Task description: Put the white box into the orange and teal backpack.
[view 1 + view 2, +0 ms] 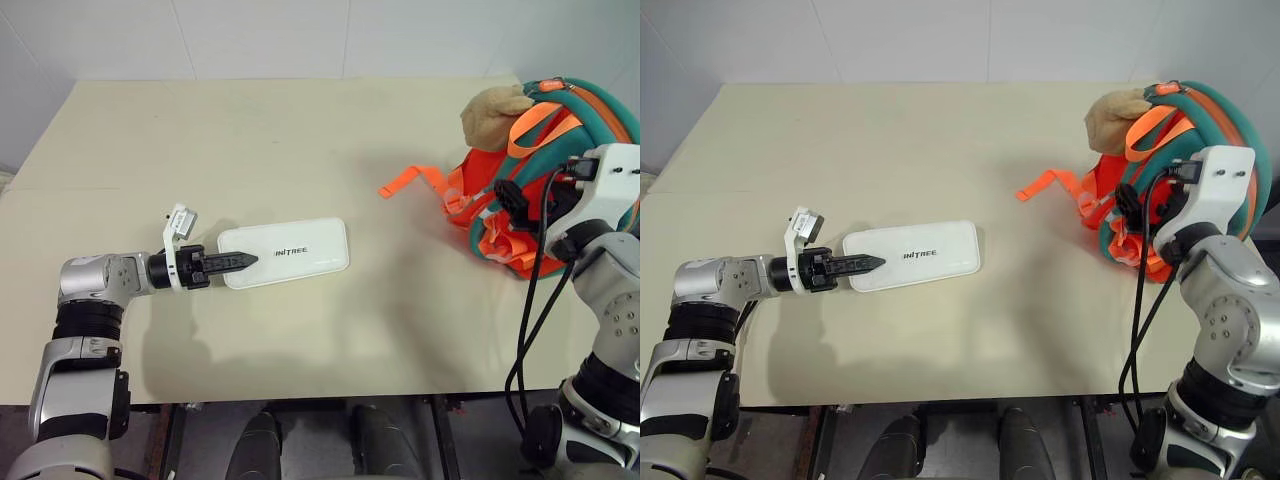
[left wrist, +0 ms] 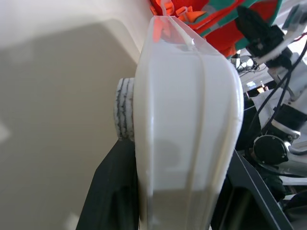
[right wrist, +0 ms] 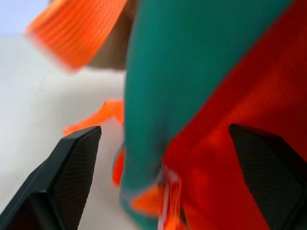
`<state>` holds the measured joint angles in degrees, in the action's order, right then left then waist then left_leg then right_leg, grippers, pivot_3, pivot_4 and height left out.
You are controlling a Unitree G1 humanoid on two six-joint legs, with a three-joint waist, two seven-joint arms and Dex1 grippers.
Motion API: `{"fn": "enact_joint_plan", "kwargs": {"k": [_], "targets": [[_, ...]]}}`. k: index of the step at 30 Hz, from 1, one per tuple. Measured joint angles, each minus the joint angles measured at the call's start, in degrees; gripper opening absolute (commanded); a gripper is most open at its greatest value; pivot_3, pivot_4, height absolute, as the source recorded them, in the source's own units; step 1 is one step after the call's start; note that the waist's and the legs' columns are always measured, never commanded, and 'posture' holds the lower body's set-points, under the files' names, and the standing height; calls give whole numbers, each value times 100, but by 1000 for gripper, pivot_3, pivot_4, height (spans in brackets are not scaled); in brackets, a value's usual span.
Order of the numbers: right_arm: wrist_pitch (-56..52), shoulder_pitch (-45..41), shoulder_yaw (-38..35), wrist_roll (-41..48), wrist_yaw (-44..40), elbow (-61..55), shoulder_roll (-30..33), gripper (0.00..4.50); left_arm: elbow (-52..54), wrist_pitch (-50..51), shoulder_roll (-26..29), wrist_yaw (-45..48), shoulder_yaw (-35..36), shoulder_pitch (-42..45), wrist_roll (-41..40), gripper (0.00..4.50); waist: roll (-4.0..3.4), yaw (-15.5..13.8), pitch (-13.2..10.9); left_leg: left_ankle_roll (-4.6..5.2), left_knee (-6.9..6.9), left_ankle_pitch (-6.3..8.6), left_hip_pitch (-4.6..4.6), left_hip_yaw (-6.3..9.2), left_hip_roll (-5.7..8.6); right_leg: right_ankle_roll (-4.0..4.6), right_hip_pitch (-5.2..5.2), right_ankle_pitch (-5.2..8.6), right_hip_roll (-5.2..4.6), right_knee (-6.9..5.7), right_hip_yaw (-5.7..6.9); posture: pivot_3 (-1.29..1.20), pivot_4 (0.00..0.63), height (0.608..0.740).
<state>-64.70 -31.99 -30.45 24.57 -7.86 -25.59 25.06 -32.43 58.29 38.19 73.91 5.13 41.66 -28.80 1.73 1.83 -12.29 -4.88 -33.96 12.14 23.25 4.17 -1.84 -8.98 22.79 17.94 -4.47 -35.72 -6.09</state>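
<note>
The white box [image 1: 285,254] is held just above the desk [image 1: 300,140], toward its left side and nearer the front edge than the back. The left gripper [image 1: 240,262] is pinching the box's left end — one finger showing on top, and in the left wrist view the case is sitting between the two fingers. The orange and teal backpack [image 1: 560,130] is standing at the desk's right edge, a tan plush toy [image 1: 492,110] resting against its top. The right gripper [image 3: 163,143] is spreading wide right against the backpack — holding nothing.
</note>
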Motion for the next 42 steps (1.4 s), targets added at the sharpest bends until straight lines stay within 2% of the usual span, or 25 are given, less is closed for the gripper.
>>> {"fn": "enact_joint_plan", "kwargs": {"k": [4, 7, 12, 16, 18, 19, 24, 28, 31, 38, 42], "targets": [[430, -296, 62, -1, -24, 670, -46, 4500, 57, -11, 5, -57, 115, -136, -74, 1298, -1, 22, 0, 1, 6, 1, 1, 0, 0, -2, 2, 3, 0, 4, 0, 0, 150, 740], [1074, -429, 286, -99, -114, 1264, -50, 3866, 116, -3, 4, -147, 221, -280, -157, 1298, 0, 58, 0, 1, 4, 1, 0, -1, 0, -3, 1, 3, 0, 2, 0, 0, 150, 740], [2214, -710, 502, -197, -319, 2507, -274, 2152, 372, 72, -77, -449, 403, -427, -296, 1298, 1, 139, 0, -2, -4, -7, -8, -1, 0, -10, -7, -6, 0, -6, -1, 0, 150, 740], [2613, -939, 681, 34, -807, 3104, -475, 724, 488, 77, -131, -616, 483, -500, -370, 1298, 1, 206, 0, -6, -7, -12, -13, -1, 0, -11, -8, -11, 1, -15, -2, 0, 150, 740], [2626, -1012, 772, 240, -1084, 3199, -524, 158, 494, 76, -131, -700, 559, -532, -418, 1298, 1, 236, 0, -5, -8, -13, -14, 0, 0, -11, -8, -11, 1, -17, -2, 0, 150, 740], [2611, -1016, 812, 357, -1256, 3209, -529, 26, 503, 76, -131, -752, 608, -557, -453, 1298, 0, 247, 0, -5, -7, -13, -13, 0, 0, -12, -8, -11, 1, -17, -2, 0, 150, 740], [2227, -1001, 1115, 961, -2195, 3135, -381, 24, 503, 20, -102, -881, 769, -606, -505, 1298, -1, 300, -1, -5, -6, -13, -11, 0, 0, -12, -4, -11, 1, -16, -2, 0, 150, 740], [1232, -865, 1517, 2102, -3534, 2209, 190, 24, 207, -329, 206, -872, 842, -440, -470, 1298, -3, 312, -3, -6, 5, -12, -10, 0, -3, -11, 3, -7, 4, -15, -1, 0, 150, 740], [547, -719, 1718, 2856, -4072, 1630, 498, 24, -153, -698, 473, -811, 919, -248, -438, 1298, -3, 301, -3, -8, 7, -8, -5, 0, -3, -11, 4, -5, 3, -5, -1, 0, 150, 740], [-832, -139, 1745, 5261, -4172, 427, 1277, 24, -600, -1474, 1030, -581, 1262, -183, -399, 1298, 0, 229, -4, -2, 15, 7, 14, -1, -4, -10, 16, 10, -1, 16, -1, 0, 150, 740], [-1067, 341, 1624, 5688, -4279, 364, 2152, 24, -234, -1475, 1063, -440, 1623, -568, -593, 1298, 0, 123, -4, 2, 12, 14, 16, -4, -4, -7, 16, 16, -3, 21, -1, 0, 150, 740]]}}
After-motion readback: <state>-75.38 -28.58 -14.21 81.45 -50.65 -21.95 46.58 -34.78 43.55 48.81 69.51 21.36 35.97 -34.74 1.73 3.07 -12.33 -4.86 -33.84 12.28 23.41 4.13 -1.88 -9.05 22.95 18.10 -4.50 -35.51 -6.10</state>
